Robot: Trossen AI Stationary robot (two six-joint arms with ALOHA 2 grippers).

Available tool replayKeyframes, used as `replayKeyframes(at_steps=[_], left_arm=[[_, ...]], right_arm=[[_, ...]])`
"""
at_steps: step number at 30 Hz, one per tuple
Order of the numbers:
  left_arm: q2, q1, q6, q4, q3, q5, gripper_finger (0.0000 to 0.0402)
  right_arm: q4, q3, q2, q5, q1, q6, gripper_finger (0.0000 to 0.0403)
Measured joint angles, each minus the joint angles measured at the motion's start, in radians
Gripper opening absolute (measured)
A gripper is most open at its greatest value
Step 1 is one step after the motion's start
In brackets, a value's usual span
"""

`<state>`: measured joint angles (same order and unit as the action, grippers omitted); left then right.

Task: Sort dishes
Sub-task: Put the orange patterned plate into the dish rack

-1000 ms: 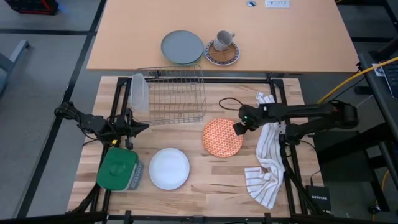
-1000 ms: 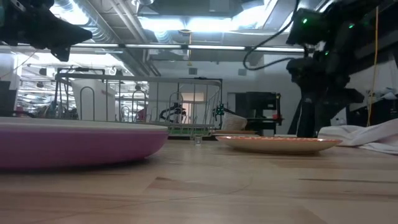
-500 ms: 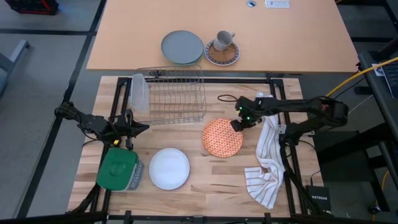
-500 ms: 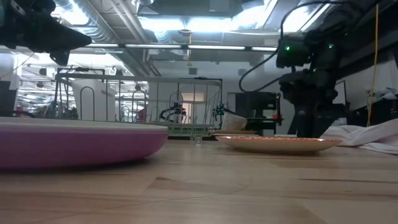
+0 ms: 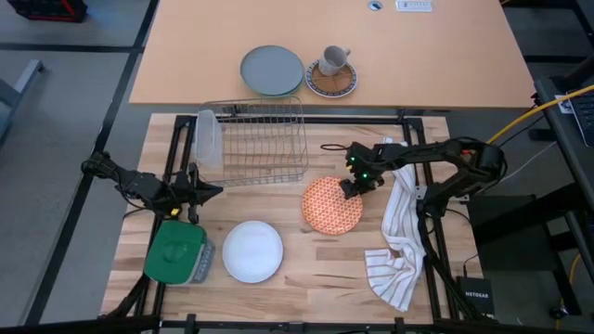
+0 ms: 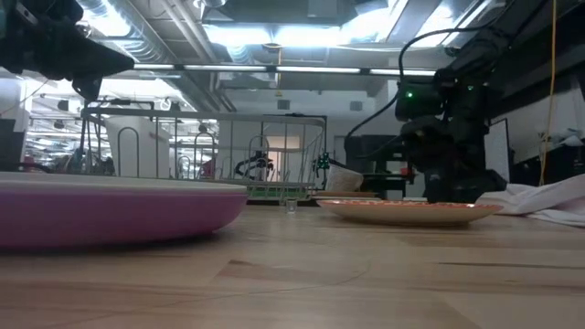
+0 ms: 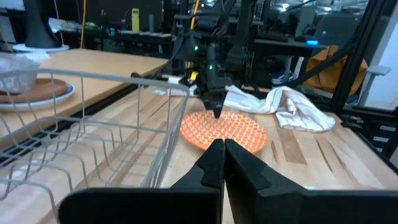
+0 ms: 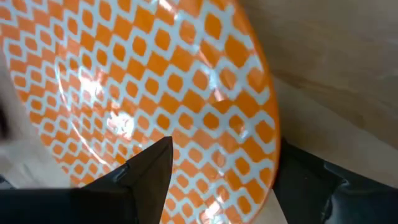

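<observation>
The orange-red patterned plate point(image 5: 331, 205) lies flat on the table, right of centre; it also shows in the low view point(image 6: 407, 211) and the left wrist view point(image 7: 224, 129). My right gripper point(image 5: 348, 189) is open, pointing down over the plate's far right rim point(image 8: 264, 118), one finger over the plate's inside and one outside the rim. The white plate point(image 5: 252, 250) lies flat near the front. Its side shows purple in the low view, close to the camera. My left gripper point(image 5: 216, 190) is shut and empty beside the dish rack. My right gripper comes from above and stands astride the orange-red plate's far right rim point(image 8: 267, 143): one finger point(image 8: 149, 174) over the patterned inside, the other point(image 8: 311, 180) outside the rim. I cannot tell whether either finger touches the plate. The plate lies flat on the table.
A wire dish rack point(image 5: 258, 144) stands at the back, a clear container point(image 5: 208, 139) at its left. A green object point(image 5: 176, 252) lies front left. A striped towel point(image 5: 399, 237) lies at the right. A grey-blue plate point(image 5: 272, 70) and a saucer with cup point(image 5: 331, 76) sit on the far table.
My right gripper has come down and a little toward the table's left, from a little way above the table to the orange-red plate's far right rim. The plate has stayed where it was.
</observation>
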<state>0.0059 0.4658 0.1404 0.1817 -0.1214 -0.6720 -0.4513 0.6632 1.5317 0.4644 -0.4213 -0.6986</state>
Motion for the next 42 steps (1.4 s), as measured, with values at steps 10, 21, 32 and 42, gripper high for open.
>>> replayKeyframes(at_steps=[10,21,32,42], left_arm=[[0.000,0.000,0.017,0.020,0.000,0.000,0.0001],[0.000,0.000,0.017,0.019,0.000,0.000,0.0001],[0.000,0.000,0.017,0.019,0.000,0.000,0.0001],[0.000,0.000,0.017,0.018,0.000,0.000,0.0001]], right_arm=[[0.045,-0.004,0.004,0.018,0.002,-0.016,0.0178],[0.054,-0.006,0.005,-0.016,0.003,-0.022,0.0073],[0.282,-0.006,0.007,0.078,0.003,-0.031,0.0037],[0.292,-0.005,0.005,0.213,0.003,-0.037,0.0015]])
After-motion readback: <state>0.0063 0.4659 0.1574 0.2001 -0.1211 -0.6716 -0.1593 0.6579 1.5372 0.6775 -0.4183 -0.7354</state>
